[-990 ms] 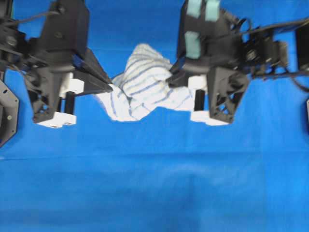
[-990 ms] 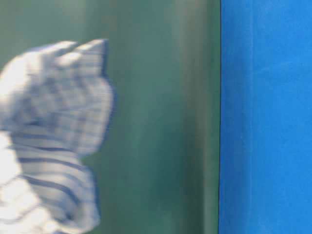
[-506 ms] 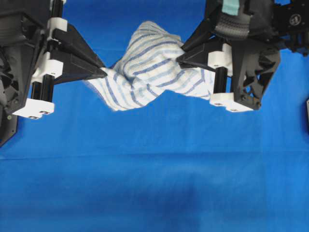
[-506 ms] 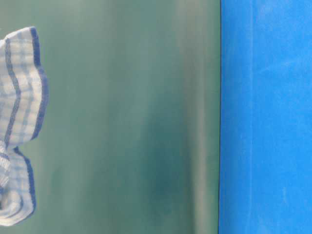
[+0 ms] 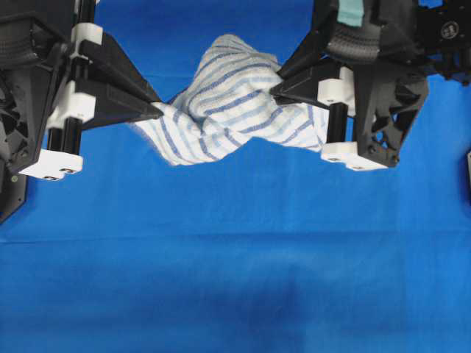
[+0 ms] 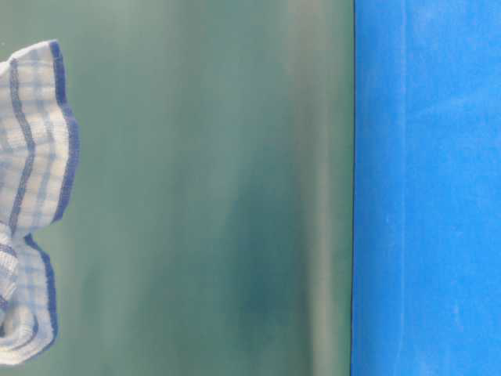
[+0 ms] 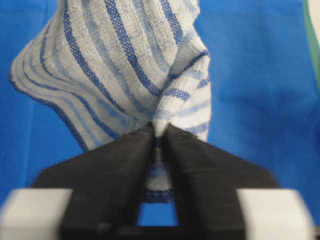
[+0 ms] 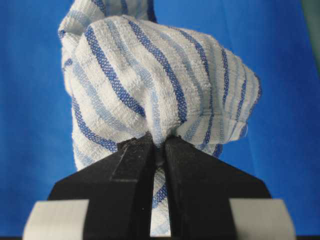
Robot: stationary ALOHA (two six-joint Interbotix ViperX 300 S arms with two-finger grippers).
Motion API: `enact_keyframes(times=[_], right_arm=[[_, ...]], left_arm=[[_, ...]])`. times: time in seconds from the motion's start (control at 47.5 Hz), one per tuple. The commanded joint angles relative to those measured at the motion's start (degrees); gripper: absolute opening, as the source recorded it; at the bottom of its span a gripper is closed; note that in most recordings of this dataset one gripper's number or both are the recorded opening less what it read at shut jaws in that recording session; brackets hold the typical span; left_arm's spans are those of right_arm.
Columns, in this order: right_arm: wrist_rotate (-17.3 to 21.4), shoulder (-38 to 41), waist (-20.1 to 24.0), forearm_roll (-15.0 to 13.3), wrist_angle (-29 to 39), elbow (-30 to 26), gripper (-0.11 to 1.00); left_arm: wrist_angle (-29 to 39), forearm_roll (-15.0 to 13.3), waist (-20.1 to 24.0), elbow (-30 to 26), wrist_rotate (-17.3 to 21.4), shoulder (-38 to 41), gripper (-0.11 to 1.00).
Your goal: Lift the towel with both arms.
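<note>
The white towel with blue stripes hangs bunched in the air between my two arms, above the blue table. My left gripper is shut on the towel's left edge. In the left wrist view a fold of the towel is pinched between the black fingertips of the left gripper. My right gripper is shut on the right side. The right wrist view shows the towel bulging above the right gripper. The table-level view catches only the towel's hanging corner.
A blue cloth covers the whole table below the arms. In the table-level view it appears as a blue band on the right, with a green backdrop behind the towel. A dark fixture sits at the left edge.
Both arms have risen with the towel, which now hangs higher and more spread than a second ago. Over the last half second almost nothing has shifted.
</note>
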Motion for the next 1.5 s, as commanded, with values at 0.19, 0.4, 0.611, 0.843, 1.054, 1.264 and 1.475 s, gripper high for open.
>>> enact_keyframes(times=[0.19,0.4,0.611,0.843,1.054,1.264,1.475], right_arm=[[-1.0,-0.8,0.0,-1.1,-1.1,-1.1,0.43],[-0.6,-0.5,0.0,-4.0,-1.1,-0.9,0.66],[-0.4,-0.4,0.0,-4.0,-0.9,0.4,0.66],[0.8,-0.4,0.1,-3.8,-2.2,8.2,0.66],[4.6,-0.4,0.5,-3.8,-8.9,19.2,0.66],[7.9,-0.1,0.5,-3.8,-18.0,33.0,0.65],[11.3,2.0,0.5,-3.8,-27.4,42.9,0.66]], left_arm=[[-0.5,0.1,0.1,-1.0,0.0,-0.8,0.80],[-0.5,0.1,0.1,-0.6,-0.1,-0.9,0.88],[-1.2,0.1,0.1,1.2,-0.2,-0.7,0.88],[-7.1,0.0,0.1,9.1,-0.6,0.9,0.88],[-13.5,0.0,-0.2,16.9,-0.7,3.3,0.88],[-21.8,0.0,-0.2,23.6,-0.7,7.4,0.88],[-28.7,0.0,-0.3,27.3,-0.8,12.4,0.88]])
